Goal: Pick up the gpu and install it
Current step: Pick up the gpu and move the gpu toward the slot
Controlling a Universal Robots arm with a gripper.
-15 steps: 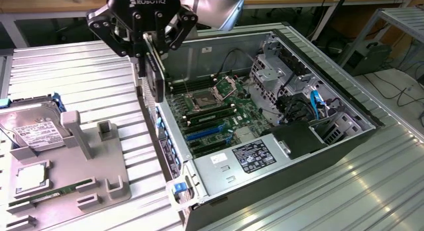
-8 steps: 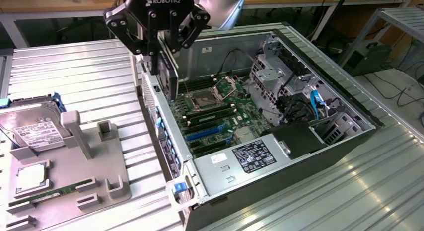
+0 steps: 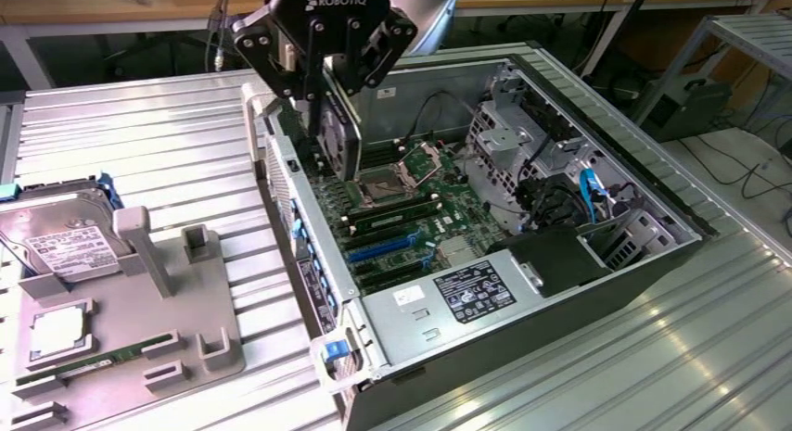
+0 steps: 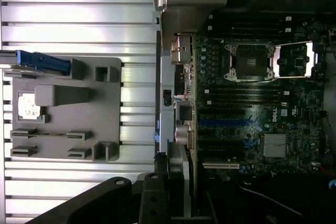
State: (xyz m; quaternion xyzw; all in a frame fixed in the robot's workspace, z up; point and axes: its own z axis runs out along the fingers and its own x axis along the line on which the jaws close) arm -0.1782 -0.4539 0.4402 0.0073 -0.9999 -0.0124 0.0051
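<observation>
currently gripper is clamped on the top edge of the gpu, with the card hanging edge-down, long axis roughly vertical, over the open pc case on the ribbed tabletop. blue expansion slots on the motherboard lie below the card, offset toward the exterior view's bottom. room looks tight: rear case wall just beside the card, cpu socket beneath.
</observation>
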